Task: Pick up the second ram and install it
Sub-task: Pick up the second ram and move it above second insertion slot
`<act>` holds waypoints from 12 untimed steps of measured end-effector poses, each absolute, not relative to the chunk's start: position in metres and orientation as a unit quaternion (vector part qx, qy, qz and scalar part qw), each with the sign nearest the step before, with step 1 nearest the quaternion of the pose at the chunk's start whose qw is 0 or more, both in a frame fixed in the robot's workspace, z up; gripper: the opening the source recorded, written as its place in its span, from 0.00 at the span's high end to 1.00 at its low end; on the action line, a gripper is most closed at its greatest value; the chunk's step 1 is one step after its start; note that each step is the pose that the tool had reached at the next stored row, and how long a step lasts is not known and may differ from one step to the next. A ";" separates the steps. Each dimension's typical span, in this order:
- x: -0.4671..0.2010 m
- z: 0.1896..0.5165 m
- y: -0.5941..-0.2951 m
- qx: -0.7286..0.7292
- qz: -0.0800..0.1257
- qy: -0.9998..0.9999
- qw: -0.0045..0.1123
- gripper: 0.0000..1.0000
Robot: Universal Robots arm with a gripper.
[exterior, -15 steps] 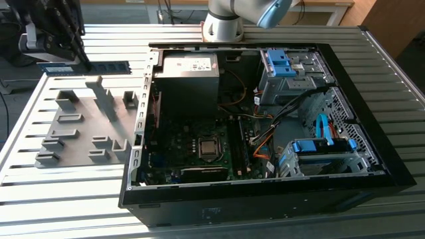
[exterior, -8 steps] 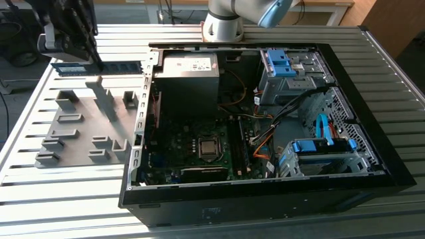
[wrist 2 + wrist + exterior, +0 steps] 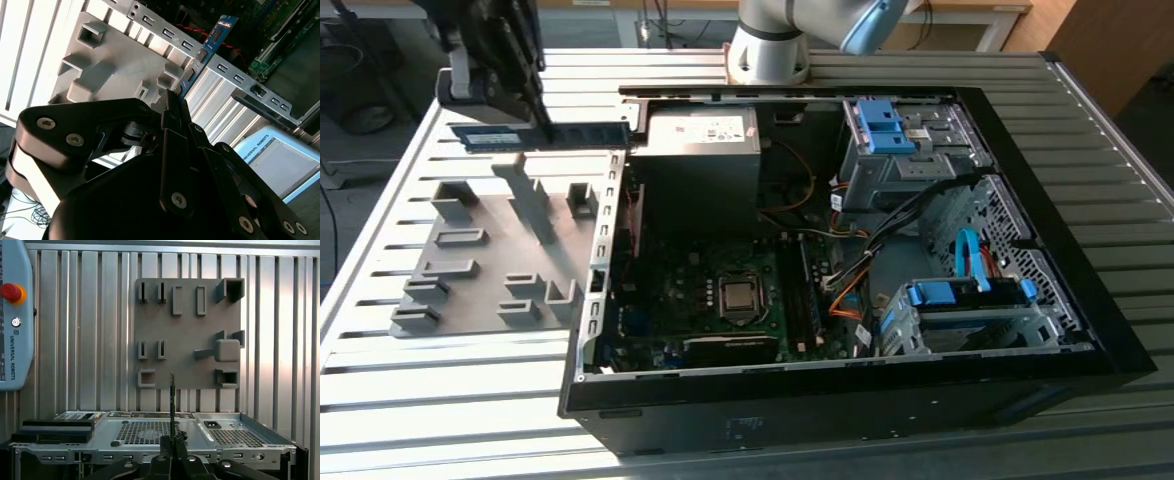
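Hand clamped on the second ram beside the computer case.

The hand (image 3: 531, 112) has its fingers closed narrow on the second ram (image 3: 540, 135) and holds the stick level, just outside the computer case (image 3: 854, 395). The stick is near the case corner where the power-supply box (image 3: 700, 140) sits, and one end almost reaches the case wall. A grey fixture plate (image 3: 494, 270) lies on the slatted tabletop (image 3: 374, 250) alongside that same wall. In the first wrist view the ram (image 3: 210, 42) (image 3: 172, 400) shows edge-on, jutting straight out from the hand (image 3: 175, 100) (image 3: 172, 440).
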State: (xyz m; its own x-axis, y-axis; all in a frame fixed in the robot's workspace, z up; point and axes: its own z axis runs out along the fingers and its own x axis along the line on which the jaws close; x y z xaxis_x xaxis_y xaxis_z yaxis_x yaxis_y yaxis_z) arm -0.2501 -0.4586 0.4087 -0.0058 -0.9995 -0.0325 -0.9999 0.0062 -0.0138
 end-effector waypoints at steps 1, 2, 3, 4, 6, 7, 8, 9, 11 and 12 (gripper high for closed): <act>-0.247 0.409 -0.459 -0.705 0.007 0.709 0.016 0.86; -0.243 0.409 -0.459 -0.705 0.007 0.709 0.016 0.86; -0.240 0.409 -0.459 -0.705 0.007 0.709 0.016 0.86; -0.237 0.409 -0.459 -0.705 0.007 0.709 0.016 0.86; -0.232 0.409 -0.459 -0.704 0.007 0.710 0.016 0.86; -0.229 0.409 -0.459 -0.704 0.007 0.710 0.016 0.86; -0.227 0.409 -0.459 -0.704 0.007 0.710 0.016 0.86; -0.223 0.409 -0.459 -0.704 0.007 0.710 0.016 0.86; -0.217 0.409 -0.459 -0.704 0.007 0.710 0.016 0.86; -0.214 0.409 -0.459 -0.704 0.007 0.710 0.016 0.86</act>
